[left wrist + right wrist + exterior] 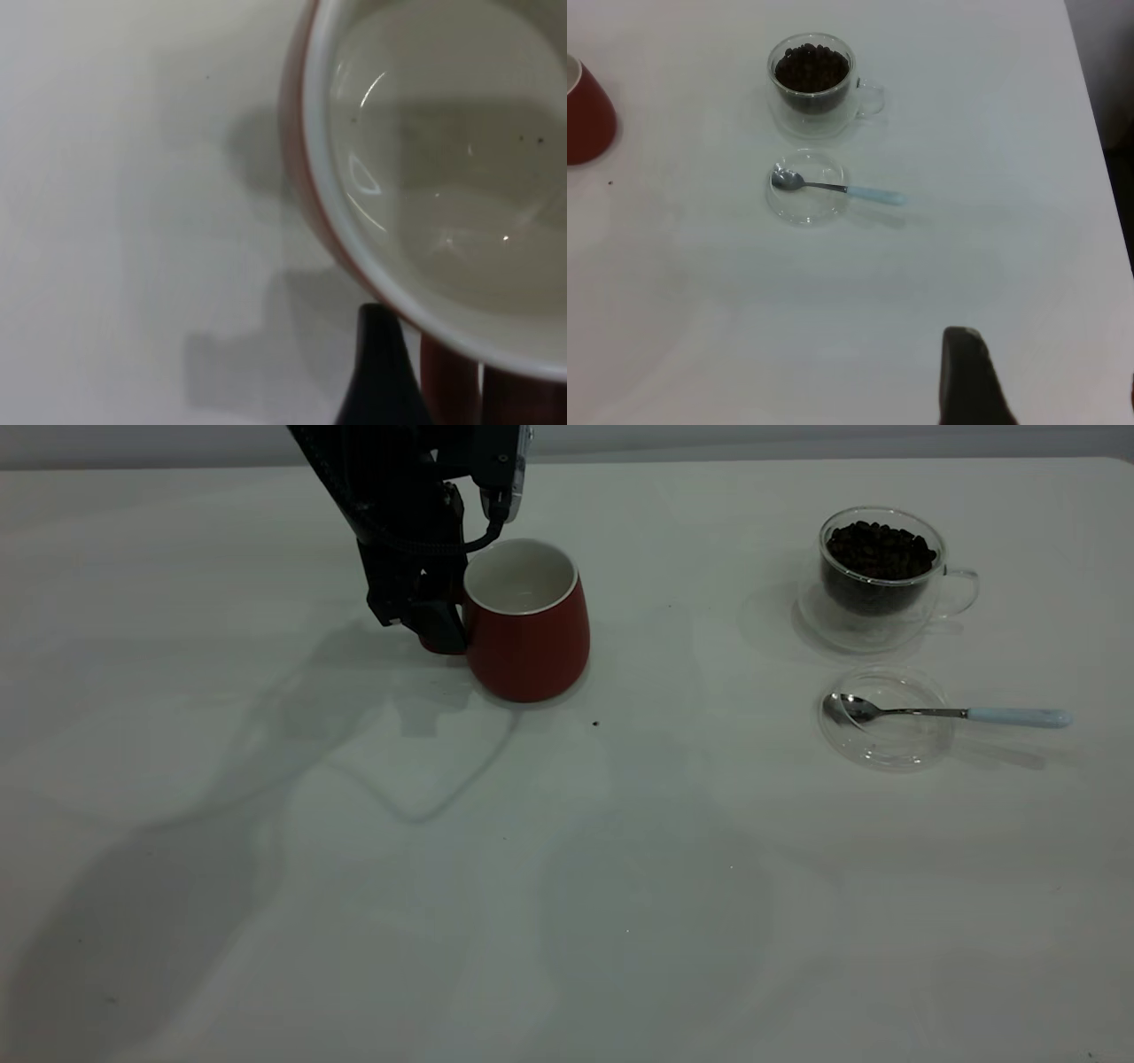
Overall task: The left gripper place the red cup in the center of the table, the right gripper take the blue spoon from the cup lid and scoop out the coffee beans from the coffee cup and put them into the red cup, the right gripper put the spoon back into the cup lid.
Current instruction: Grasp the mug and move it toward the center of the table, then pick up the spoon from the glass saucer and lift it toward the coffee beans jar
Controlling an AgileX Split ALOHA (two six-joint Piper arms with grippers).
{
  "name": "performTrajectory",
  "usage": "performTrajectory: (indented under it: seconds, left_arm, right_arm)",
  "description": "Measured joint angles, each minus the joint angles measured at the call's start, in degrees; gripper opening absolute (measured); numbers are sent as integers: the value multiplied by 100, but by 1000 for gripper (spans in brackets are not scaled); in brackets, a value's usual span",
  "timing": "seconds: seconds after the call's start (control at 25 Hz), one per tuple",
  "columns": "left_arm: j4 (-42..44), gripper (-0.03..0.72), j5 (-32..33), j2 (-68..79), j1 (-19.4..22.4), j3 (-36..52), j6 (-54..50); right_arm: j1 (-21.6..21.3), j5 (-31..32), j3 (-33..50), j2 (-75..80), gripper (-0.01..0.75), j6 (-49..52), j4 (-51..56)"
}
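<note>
The red cup [529, 642] stands on the table [567, 886] left of the middle, empty and white inside. My left gripper [440, 622] is open around its handle from the left; in the left wrist view one black finger [381, 372] lies against the red handle [449, 381] below the cup's rim [354, 232]. The coffee cup [877, 593] with coffee beans [881, 549] stands at the far right. In front of it the blue spoon [939, 712] lies across the cup lid [886, 742]. My right gripper [1045, 390] is open, away from the spoon [842, 188], and out of the exterior view.
The right wrist view shows the coffee cup [815, 97], the cup lid [804, 205], the red cup's side [585, 115] and the table's right edge [1090, 115]. A tiny dark speck [595, 724] lies near the red cup.
</note>
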Motion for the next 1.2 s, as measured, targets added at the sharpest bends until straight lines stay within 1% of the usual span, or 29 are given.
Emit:
performTrajectory:
  seconds: [0.12,0.24,0.36,0.48,0.76,1.0,1.08,1.2]
  left_arm:
    - [95,587,125,0,0,0,0]
    - [509,587,574,-94,0,0,-119]
    - [980,587,922,-362,6,0,-563]
    - [1198,587,1043,-751,18,0,-938]
    - [1204,587,1222,-2230,18,-11,-1277]
    - [1149,587,1451,-3890,60,-49,-2310]
    - [1149,587,1718,-4261,61,-49,-2706]
    - [1143,587,2450,-4784,61,-49,-3351]
  right_arm:
    - [0,0,0,0,466,0,0]
    - [0,0,0,0,466,0,0]
    - [0,0,0,0,466,0,0]
    - [0,0,0,0,466,0,0]
    - [0,0,0,0,466,0,0]
    - [0,0,0,0,466,0,0]
    - [0,0,0,0,466,0,0]
    - [0,0,0,0,466,0,0]
